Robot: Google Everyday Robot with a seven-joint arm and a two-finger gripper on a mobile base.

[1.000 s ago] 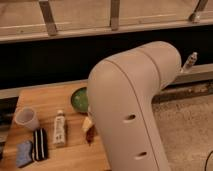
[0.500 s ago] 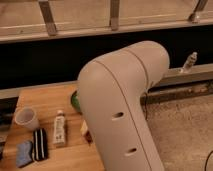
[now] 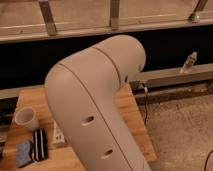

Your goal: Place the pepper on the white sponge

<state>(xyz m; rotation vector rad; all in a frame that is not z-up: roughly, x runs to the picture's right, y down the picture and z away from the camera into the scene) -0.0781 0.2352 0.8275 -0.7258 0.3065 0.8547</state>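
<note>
- A thick, pale beige robot arm (image 3: 95,100) fills the middle of the view. It bends like an elbow, from a rounded top down to the bottom edge of the picture.
- The gripper is out of view, somewhere past the part of the arm that shows. Whether it is parted, closed or holding anything cannot be told.
- The pepper does not show either. The arm covers the middle of the wooden table (image 3: 132,120), so the pepper's place and the way its long axis points cannot be told.
- The white sponge (image 3: 23,153) lies on the table well to the left of the arm, close to the bottom edge of the picture. It is a small bluish-grey pad, lying flat. Its long axis runs from the near edge of the table toward the far edge, leaning slightly.
- A black-and-white striped block (image 3: 40,145) lies between the sponge and the arm, just beside the sponge, with its long axis running the same way.
- A white bottle (image 3: 59,135) shows in part at the arm's left edge, lying on the table; the arm hides the rest of it.
- A pale cup (image 3: 26,119) stands upright left of the arm, farther back than the sponge.
- Right of the arm, a small clear bottle (image 3: 189,62) stands on a metal ledge (image 3: 170,77) above speckled floor (image 3: 180,130).
</note>
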